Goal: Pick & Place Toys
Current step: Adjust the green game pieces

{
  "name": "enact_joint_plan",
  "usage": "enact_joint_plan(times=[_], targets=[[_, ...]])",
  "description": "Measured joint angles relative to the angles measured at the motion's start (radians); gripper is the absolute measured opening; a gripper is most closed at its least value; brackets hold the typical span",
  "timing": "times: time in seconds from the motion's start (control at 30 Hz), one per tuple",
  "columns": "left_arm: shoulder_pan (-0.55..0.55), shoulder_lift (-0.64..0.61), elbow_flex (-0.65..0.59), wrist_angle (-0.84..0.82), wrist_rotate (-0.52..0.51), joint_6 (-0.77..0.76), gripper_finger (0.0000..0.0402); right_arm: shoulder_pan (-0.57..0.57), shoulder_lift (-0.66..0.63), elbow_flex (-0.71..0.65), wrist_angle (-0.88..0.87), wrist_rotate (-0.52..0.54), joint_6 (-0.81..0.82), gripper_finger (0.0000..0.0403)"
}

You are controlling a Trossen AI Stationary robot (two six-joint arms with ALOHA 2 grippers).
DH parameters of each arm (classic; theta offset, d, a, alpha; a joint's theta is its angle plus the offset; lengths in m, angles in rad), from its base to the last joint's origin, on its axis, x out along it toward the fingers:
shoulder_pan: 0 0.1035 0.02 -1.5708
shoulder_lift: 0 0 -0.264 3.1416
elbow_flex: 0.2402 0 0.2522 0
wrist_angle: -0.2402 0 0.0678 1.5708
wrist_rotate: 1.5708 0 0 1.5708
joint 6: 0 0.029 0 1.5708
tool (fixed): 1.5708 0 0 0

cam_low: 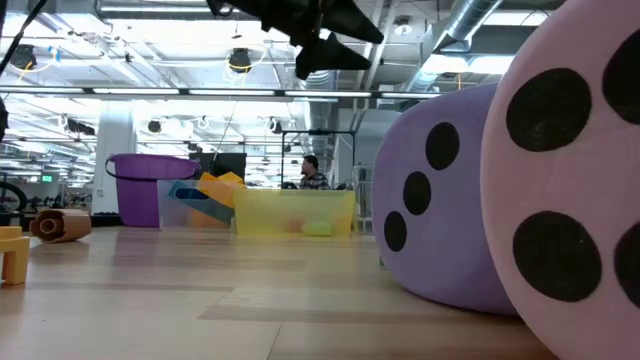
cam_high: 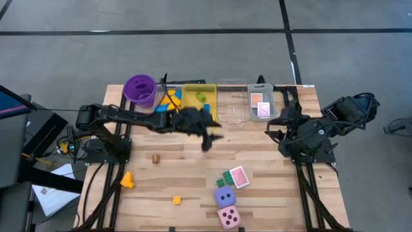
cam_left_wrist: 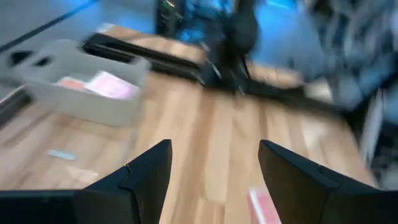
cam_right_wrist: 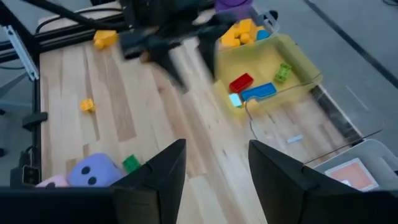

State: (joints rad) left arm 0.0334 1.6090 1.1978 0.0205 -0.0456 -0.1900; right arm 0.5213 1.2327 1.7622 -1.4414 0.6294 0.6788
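My left gripper (cam_high: 212, 140) hangs open above bare table (cam_high: 180, 174), trays (cam_high: 199, 100) just behind it. Ahead of my fingers lie a card (cam_high: 239, 176) and two dice (cam_high: 226, 207). My right gripper (cam_high: 280, 129) waits off to the side.

— Counting dice: two, the purple die (cam_high: 224, 197) and the pink die (cam_high: 229, 217).
— Counting holders: one purple cup (cam_high: 140, 89), one yellow tray (cam_high: 199, 103), two clear trays (cam_high: 232, 111), one grey tray.
— Spotting loose yellow bricks (cam_high: 176, 200): two.
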Motion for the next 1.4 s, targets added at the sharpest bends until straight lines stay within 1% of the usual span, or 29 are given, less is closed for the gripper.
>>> enact_joint_plan(times=[0.03, 0.1, 0.23, 0.33, 0.4, 0.47, 0.53, 0.6, 0.73, 0.87, 0.93, 1.07, 1.13, 1.27, 1.4], targets=[[-0.022, 0.010, -0.001, -0.003, 0.003, 0.044, 0.0236, 0.000, 0.000, 0.000, 0.002, 0.006, 0.002, 0.0168], [-0.054, 0.039, 0.001, 0.031, 0.048, 0.090, 0.0239, 0.000, -0.001, 0.000, 0.002, 0.030, 0.002, 0.0168], [-0.089, 0.126, 0.001, 0.102, 0.146, 0.063, 0.0245, 0.000, -0.001, 0.000, 0.001, 0.072, 0.101, 0.0168], [-0.093, 0.196, 0.003, 0.159, 0.189, 0.027, 0.0249, 0.000, -0.001, 0.000, 0.000, 0.071, 0.209, 0.0168], [-0.093, 0.229, 0.002, 0.160, 0.207, 0.020, 0.0251, 0.008, -0.001, 0.000, 0.002, 0.048, 0.246, 0.0168], [-0.093, 0.265, 0.007, 0.163, 0.212, 0.019, 0.0253, 0.020, -0.001, 0.000, 0.003, 0.022, 0.262, 0.0168], [-0.093, 0.294, 0.017, 0.157, 0.220, 0.017, 0.0255, 0.037, 0.000, 0.000, 0.008, 0.019, 0.264, 0.0168], [-0.096, 0.329, 0.044, 0.165, 0.252, 0.017, 0.0256, 0.057, 0.000, 0.000, 0.013, 0.018, 0.265, 0.0168], [-0.111, 0.398, 0.106, 0.157, 0.357, 0.030, 0.0256, 0.085, 0.000, 0.000, 0.024, 0.023, 0.259, 0.0168], [-0.131, 0.453, 0.163, 0.155, 0.374, 0.033, 0.0256, 0.086, 0.017, 0.000, 0.024, 0.023, 0.268, 0.0168], [-0.135, 0.480, 0.183, 0.157, 0.415, 0.041, 0.0256, 0.085, 0.029, 0.000, 0.025, 0.022, 0.296, 0.0168], [-0.135, 0.509, 0.181, 0.151, 0.462, 0.089, 0.0256, 0.088, 0.066, 0.000, 0.030, 0.017, 0.392, 0.0168], [-0.134, 0.511, 0.180, 0.119, 0.463, 0.127, 0.0256, 0.087, 0.091, 0.000, 0.033, 0.015, 0.423, 0.0168], [-0.133, 0.511, 0.180, 0.105, 0.463, 0.287, 0.0255, 0.084, 0.139, 0.000, 0.033, 0.011, 0.430, 0.0168], [-0.134, 0.511, 0.180, 0.103, 0.463, 0.359, 0.0248, 0.070, 0.199, 0.000, 0.044, -0.018, 0.430, 0.0168]])
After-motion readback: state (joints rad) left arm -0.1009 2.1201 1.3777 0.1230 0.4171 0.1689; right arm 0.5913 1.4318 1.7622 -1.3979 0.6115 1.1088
